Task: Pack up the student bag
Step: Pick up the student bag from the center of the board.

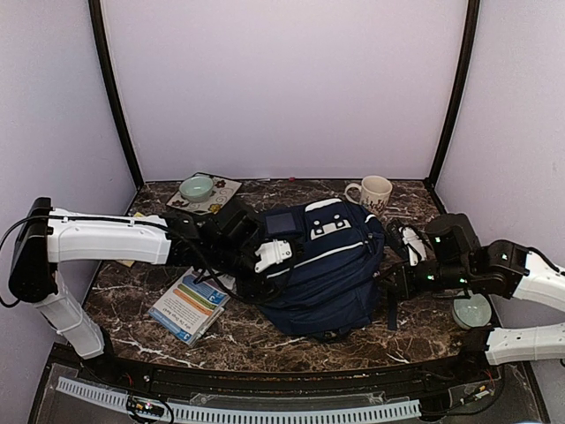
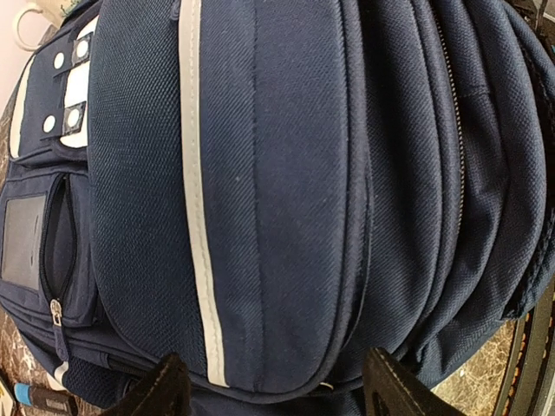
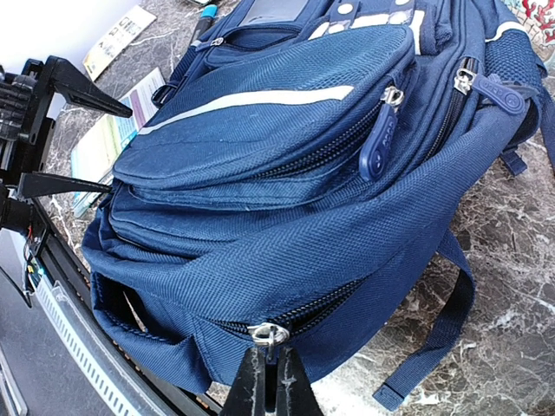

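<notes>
The navy student bag [image 1: 322, 265] lies in the middle of the marble table, front pockets and white stripe facing up. My left gripper [image 1: 267, 268] is at its left edge, open, with its dark fingertips [image 2: 160, 388] spread either side of the striped front pocket [image 2: 217, 199]. My right gripper [image 1: 390, 281] is at the bag's right side. In the right wrist view it [image 3: 270, 368] is shut on the silver zip pull [image 3: 270, 334] of the main compartment, whose zip [image 3: 321, 303] is partly open. The left gripper's open fingers [image 3: 82, 87] also show there.
A colourful booklet [image 1: 188, 305] lies left of the bag by the left arm. A teal bowl [image 1: 196, 187] sits on a flat card at the back left. A white mug [image 1: 371, 193] stands at the back right. A round grey dish [image 1: 470, 311] lies under the right arm.
</notes>
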